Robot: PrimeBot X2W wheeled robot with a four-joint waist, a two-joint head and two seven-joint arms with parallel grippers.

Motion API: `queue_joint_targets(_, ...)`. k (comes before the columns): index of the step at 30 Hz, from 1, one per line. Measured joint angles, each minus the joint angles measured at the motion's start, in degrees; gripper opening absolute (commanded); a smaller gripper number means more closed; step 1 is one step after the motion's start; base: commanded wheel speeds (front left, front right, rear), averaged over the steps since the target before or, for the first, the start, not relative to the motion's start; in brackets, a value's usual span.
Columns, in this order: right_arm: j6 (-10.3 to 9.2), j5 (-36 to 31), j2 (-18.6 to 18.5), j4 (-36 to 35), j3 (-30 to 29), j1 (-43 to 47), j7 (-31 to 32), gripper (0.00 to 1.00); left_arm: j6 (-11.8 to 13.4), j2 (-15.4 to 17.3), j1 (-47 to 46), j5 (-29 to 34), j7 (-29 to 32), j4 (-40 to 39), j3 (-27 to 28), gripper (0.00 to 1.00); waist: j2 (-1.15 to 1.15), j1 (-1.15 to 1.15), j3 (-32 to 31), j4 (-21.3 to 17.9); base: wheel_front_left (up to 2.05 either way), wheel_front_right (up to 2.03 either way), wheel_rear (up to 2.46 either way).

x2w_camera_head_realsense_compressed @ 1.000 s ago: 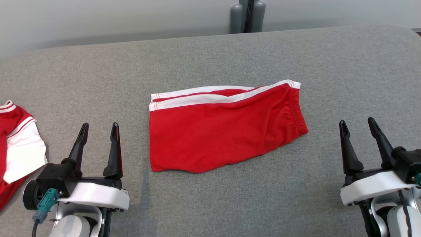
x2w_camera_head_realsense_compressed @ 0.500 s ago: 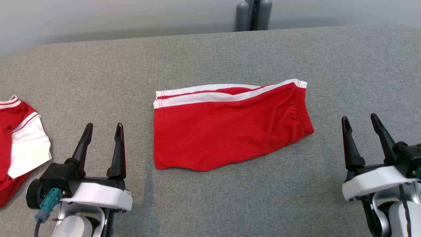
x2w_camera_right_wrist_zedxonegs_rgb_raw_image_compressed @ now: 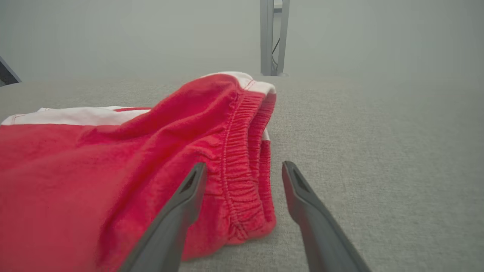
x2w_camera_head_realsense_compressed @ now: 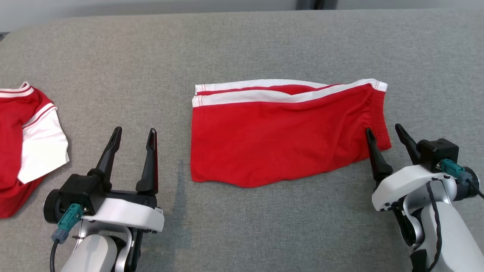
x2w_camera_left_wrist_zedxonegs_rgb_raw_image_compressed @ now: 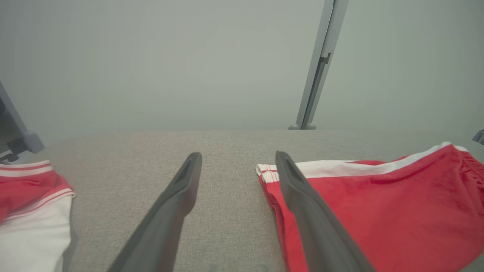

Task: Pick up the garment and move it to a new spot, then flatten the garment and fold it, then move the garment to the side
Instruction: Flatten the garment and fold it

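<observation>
1. While the red shorts (x2w_camera_head_realsense_compressed: 280,139) are lying folded at the middle of the surface (x2w_camera_head_realsense_compressed: 264,37), the left gripper (x2w_camera_head_realsense_compressed: 135,129) and right gripper (x2w_camera_head_realsense_compressed: 383,128) are holding their jaws apart, empty.
2. Closing on only the top waistband (x2w_camera_head_realsense_compressed: 380,113) layer is risking the fold spilling open.

Grey woven tabletop (x2w_camera_head_realsense_compressed: 264,45) runs full width, w/ a rounded corner at far left. Red shirt (x2w_camera_head_realsense_compressed: 22,124) lies on it at left, crumpled, partly out of view. Its white sleeve (x2w_camera_head_realsense_compressed: 43,147) pts right & near; white-&-red striped trim (x2w_camera_head_realsense_compressed: 15,91) sits on its far side. Beyond the far edge: plain pale grey wall (x2w_camera_left_wrist_zedxonegs_rgb_raw_image_compressed: 151,56), hazy. Grey upright post (x2w_camera_left_wrist_zedxonegs_rgb_raw_image_compressed: 319,64) stands vs. the wall just past the far edge, approx. mid-width, foot slightly flared; from the right it reads as twin rails w/ a gap. Dark angled frame bit (x2w_camera_left_wrist_zedxonegs_rgb_raw_image_compressed: 17,132) at far left, detail unclear.
</observation>
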Motion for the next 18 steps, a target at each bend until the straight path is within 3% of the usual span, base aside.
queue_joint_targets(8,0.00,1.2,0.0,10.0,-1.0,-3.0,-1.4,1.00,-0.5,-0.4,-1.3,0.1,-0.3,1.0,-0.8,1.00,0.00,0.00,1.3,1.2,0.00,0.00,0.00)
queue_joint_targets(9,0.00,1.7,0.1,10.9,-0.7,-3.3,-1.8,0.48,-0.5,-0.3,-1.3,0.1,-0.4,1.2,-0.8,1.00,0.00,0.00,1.4,1.1,0.00,0.00,0.00)
queue_joint_targets(10,0.00,2.4,0.1,11.6,-0.5,-3.7,-2.1,0.38,-0.5,-0.2,-1.3,0.1,-0.4,1.2,-0.8,1.00,0.00,0.00,1.4,0.9,0.00,0.00,0.00)
queue_joint_targets(11,0.00,3.1,0.1,12.3,-0.2,-4.0,-2.5,0.08,-0.5,-0.2,-1.3,0.1,-0.4,1.3,-0.8,1.00,0.00,0.00,1.5,0.7,0.00,0.00,0.00)
queue_joint_targets(12,0.00,3.6,0.1,12.8,0.2,-4.3,-3.0,0.00,-0.6,-0.1,-1.3,0.2,-0.4,1.4,-0.9,1.00,0.00,0.00,1.5,0.5,0.00,0.00,0.00)
queue_joint_targets(18,0.02,10.3,0.3,14.4,1.9,-4.8,-6.0,0.00,-0.5,0.4,-1.5,0.5,0.0,1.1,-1.2,1.00,0.00,0.00,1.4,-1.3,0.00,0.00,0.00)
